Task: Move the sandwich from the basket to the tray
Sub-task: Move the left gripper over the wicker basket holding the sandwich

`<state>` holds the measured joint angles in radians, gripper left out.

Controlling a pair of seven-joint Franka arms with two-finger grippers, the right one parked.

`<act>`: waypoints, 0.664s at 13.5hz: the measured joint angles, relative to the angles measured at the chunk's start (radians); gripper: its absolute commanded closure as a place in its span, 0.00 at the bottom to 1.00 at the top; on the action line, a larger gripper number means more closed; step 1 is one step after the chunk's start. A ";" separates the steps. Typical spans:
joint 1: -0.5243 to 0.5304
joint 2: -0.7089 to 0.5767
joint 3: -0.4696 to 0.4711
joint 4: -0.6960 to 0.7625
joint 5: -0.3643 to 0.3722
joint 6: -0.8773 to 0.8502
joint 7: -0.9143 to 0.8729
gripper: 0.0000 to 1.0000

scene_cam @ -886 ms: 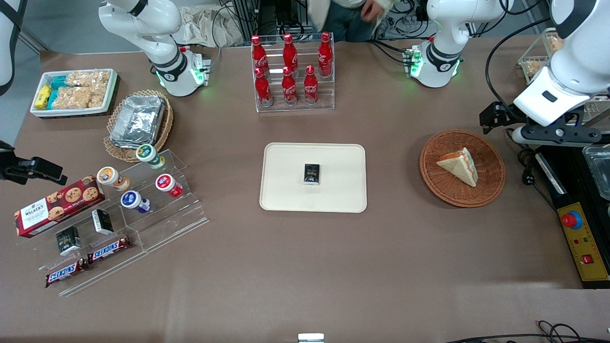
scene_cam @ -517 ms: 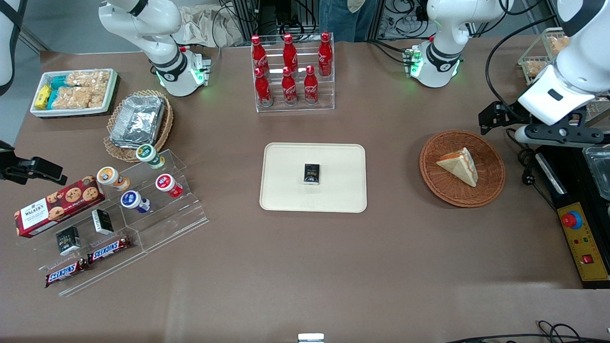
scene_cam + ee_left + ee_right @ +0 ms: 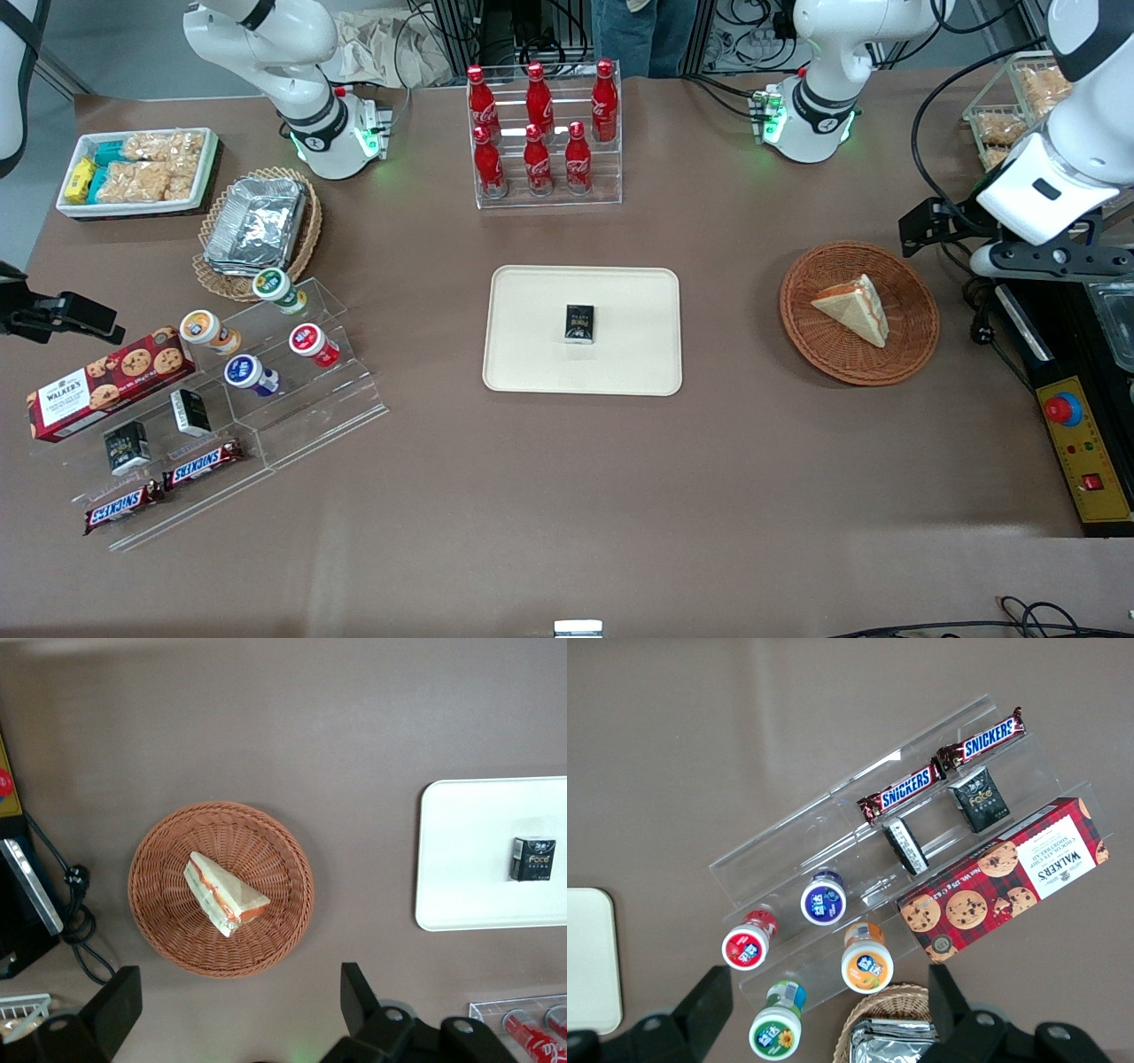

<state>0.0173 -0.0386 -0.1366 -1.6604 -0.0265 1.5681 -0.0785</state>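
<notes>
The sandwich (image 3: 851, 307) was seen lying in the round reddish-brown basket (image 3: 912, 350), a little off the basket's middle, with its orange-pink filling edge turned away from the tray (image 3: 532, 372). It was judged to be light and soft: the white bread would probably be dented by a hard squeeze, and the filling could be pushed out if the pressure was placed on the open edge. For this reason a gentle hold across the two flat bread faces, near the thick middle of the wedge and not at its thin corner, was considered the safest. The wicker under it was expected to give some friction, so sliding was not thought likely. The gripper (image 3: 239, 1014) was found high above the table, beside the basket and toward the working arm's end of the table, and nothing was touched by it. In the left wrist view its fingers (image 3: 359, 992) were seen spread wide apart, much wider than the sandwich is thick, and nothing was held between them. The tray was placed on the table well apart from the basket, toward the parked arm's end, and a small dark box (image 3: 579, 322) was resting near its middle, so a bare part of the tray beside this box would have to be chosen.
</notes>
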 measured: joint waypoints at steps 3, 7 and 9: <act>0.020 -0.012 0.002 -0.029 0.000 -0.028 -0.199 0.00; 0.028 -0.073 0.003 -0.134 0.000 -0.034 -0.441 0.00; 0.031 -0.084 0.004 -0.157 0.000 -0.032 -0.498 0.00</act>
<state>0.0483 -0.1231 -0.1331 -1.8178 -0.0266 1.5361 -0.5761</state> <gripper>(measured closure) 0.000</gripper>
